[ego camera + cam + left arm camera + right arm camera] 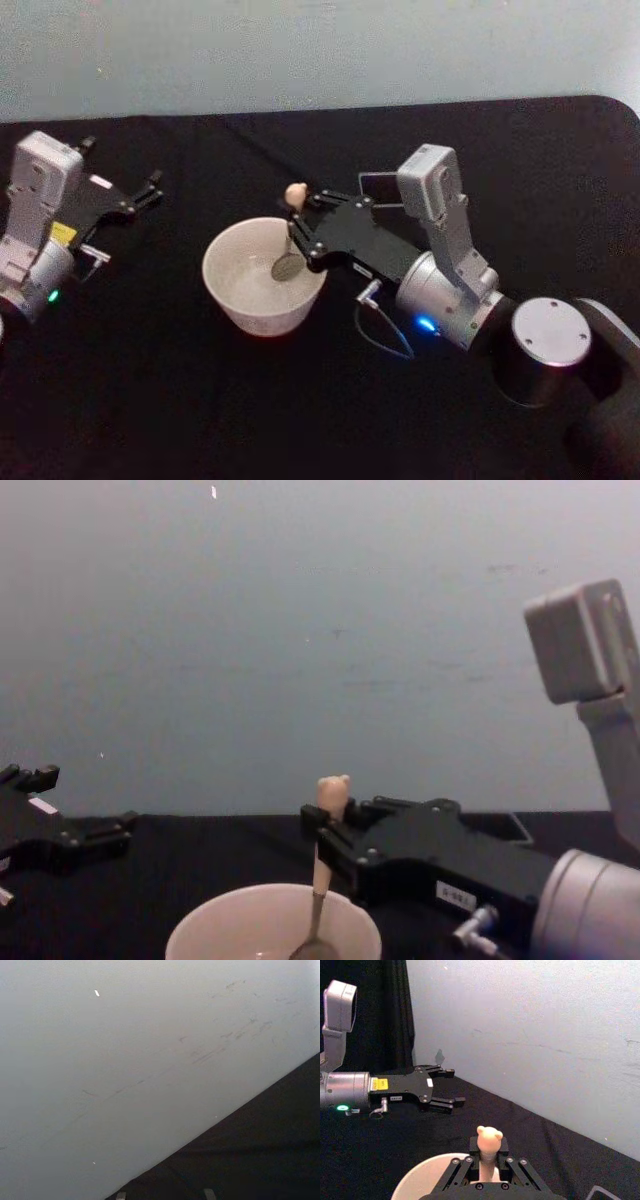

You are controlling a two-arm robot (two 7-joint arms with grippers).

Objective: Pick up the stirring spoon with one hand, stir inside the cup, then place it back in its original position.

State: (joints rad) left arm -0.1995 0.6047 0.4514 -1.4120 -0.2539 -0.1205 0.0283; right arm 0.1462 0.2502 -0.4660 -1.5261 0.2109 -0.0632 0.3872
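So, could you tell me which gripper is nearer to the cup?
Right. The right gripper holds the stirring spoon inside the cup, over its rim; the left gripper sits well off to its left.

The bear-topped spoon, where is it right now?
In the head view the stirring spoon stands upright near the middle of the table, gripped by the right gripper, its bowl down inside the cup.

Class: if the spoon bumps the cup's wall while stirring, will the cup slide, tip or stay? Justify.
The cup probably slides rather than tips: it looks wide and low. It looks empty and thin-rimmed, so likely light, and the stirring spoon, held in it by the right gripper, could shift it. The left gripper rests apart, not steadying it.
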